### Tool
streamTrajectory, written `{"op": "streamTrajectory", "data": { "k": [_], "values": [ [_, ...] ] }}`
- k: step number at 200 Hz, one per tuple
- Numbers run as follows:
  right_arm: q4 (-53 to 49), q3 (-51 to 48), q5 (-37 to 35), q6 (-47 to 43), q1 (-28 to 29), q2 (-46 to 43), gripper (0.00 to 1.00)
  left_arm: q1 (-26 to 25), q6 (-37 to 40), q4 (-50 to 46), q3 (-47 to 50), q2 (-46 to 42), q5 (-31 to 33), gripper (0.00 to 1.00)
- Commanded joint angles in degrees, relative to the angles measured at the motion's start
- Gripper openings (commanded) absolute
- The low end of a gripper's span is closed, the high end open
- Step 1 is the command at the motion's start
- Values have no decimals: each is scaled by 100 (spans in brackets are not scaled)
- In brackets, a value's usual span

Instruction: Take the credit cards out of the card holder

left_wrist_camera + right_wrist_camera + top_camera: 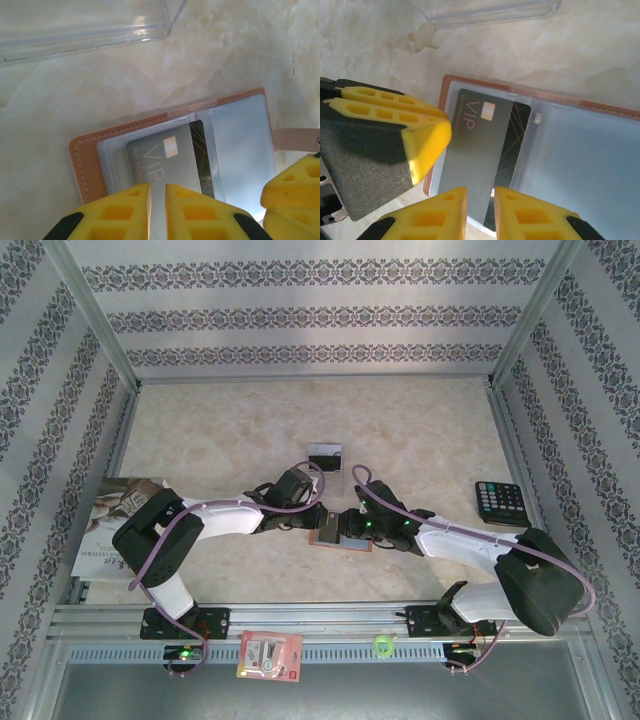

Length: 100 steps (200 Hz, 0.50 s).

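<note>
A clear plastic box lies on the surface (420,440) at 12 o'clock of the holder (85,160). The VIP card (160,167) is still sleeved. Left jaws and right jaws stand nearly together; I cannot tell whether either is pinching anything.

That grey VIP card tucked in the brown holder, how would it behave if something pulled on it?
The VIP card looks thin and flat, so probably stiff yet light. Its glossy face may be slippery to pinch. It sits in a clear sleeve of the card holder, which could drag on it.
</note>
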<state>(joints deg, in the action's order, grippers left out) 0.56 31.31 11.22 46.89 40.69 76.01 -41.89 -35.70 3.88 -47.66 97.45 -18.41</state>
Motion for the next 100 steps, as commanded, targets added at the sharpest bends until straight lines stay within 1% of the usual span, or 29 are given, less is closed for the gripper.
{"op": "streamTrajectory", "data": {
  "k": [1,42,100],
  "values": [
    [427,-98,330,239,-66,195,22,32,110,-93,27,173,167,16],
    [494,-98,339,377,-130,383,21,29,64,-141,223,310,123,14],
    [473,-221,261,619,-263,495,22,31,-110,38,613,107,65,14]
  ]
}}
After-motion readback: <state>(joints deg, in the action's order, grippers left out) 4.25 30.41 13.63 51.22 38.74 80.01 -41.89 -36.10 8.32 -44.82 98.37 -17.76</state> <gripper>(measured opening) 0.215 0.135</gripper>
